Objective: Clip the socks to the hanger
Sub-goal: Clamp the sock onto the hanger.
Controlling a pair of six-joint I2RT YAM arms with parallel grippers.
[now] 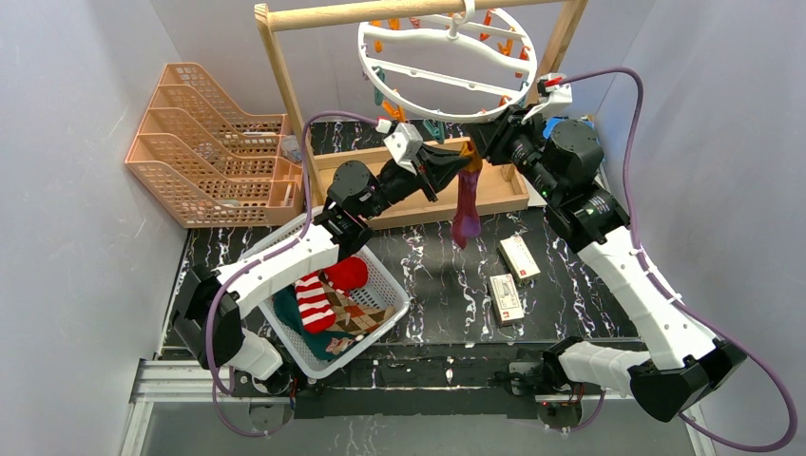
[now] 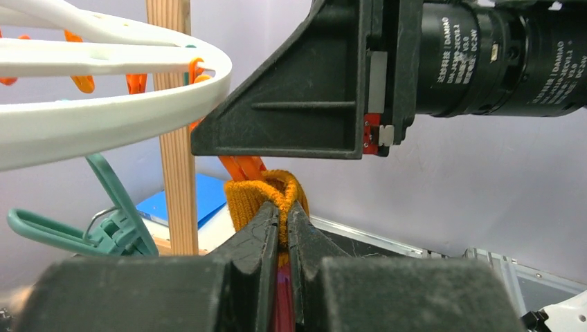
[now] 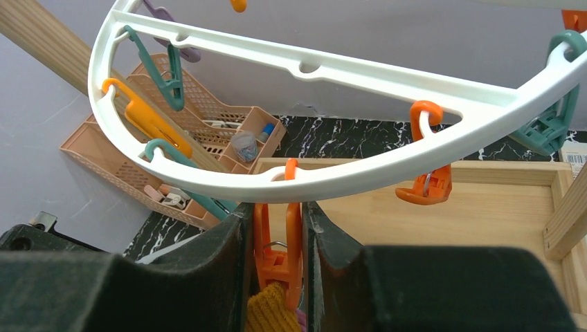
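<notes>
Right wrist, right fingers [image 3: 227,266] squeezing orange clip [image 3: 277,266], left fingers [image 2: 257,243] pinching sock cuff [image 2: 253,195]

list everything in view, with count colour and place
wooden rack: one, pale, at the back
hanger: one, white ring, hooked on the rack
clips: many, orange and teal, dangling from the ring
sock: one, maroon-purple with orange cuff, hanging below the ring
basket: one, white, near left
other socks: several, striped red-white, argyle, teal, in the basket
desk trays: one stack, peach, far left
small boxes: two, white-red, right of centre
table: one, black marbled
left hand: black, shut on the sock's cuff
right hand: black, squeezing one orange clip
</notes>
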